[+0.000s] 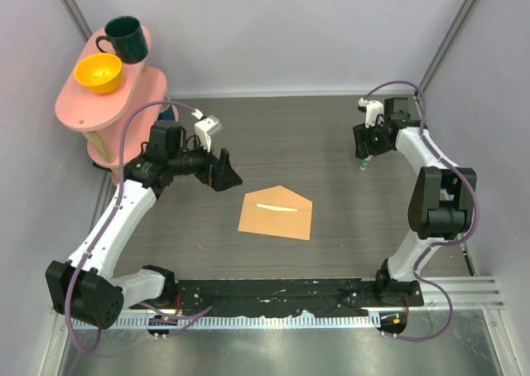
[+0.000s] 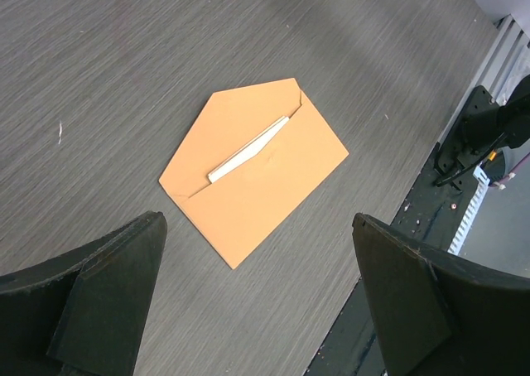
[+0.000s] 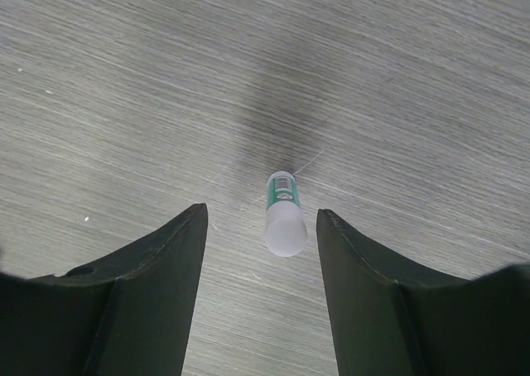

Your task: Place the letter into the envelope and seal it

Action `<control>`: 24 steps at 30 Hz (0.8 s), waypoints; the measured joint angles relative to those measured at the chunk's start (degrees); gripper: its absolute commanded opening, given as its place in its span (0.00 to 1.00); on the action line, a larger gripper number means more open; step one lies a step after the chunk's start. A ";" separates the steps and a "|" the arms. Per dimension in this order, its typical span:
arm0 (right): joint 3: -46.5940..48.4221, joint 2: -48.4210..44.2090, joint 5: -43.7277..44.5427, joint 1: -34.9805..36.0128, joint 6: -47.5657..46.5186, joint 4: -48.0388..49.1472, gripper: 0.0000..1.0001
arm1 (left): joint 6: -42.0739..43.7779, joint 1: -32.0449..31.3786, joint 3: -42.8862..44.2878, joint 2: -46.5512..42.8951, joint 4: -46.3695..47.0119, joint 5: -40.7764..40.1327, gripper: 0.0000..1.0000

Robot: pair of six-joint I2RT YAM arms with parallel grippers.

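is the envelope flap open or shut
Open: the envelope flap lies unfolded flat, and the letter edge shows at its mouth.

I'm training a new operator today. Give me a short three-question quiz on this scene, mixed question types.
1. True or false: the letter lies fully outside the envelope.
2. Which hand is poised over the upright glue stick? A) left B) right
3. Fill in: the envelope's flap is ____.
Key: 1 false, it is tucked in with only a strip showing; 2 B, the right hand; 3 open.
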 measured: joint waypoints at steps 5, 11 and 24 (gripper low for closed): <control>-0.15 1.49 1.99 0.07 -0.02 0.79 0.55 | -0.02 0.00 0.00 0.04 0.00 -0.09 0.98; -1.01 1.86 3.04 0.02 -0.02 1.14 0.43 | -0.02 0.00 0.00 0.04 0.00 -0.09 0.97; -1.01 1.53 -0.63 0.02 0.24 0.07 0.01 | 0.09 0.00 -0.33 0.04 0.02 0.26 1.00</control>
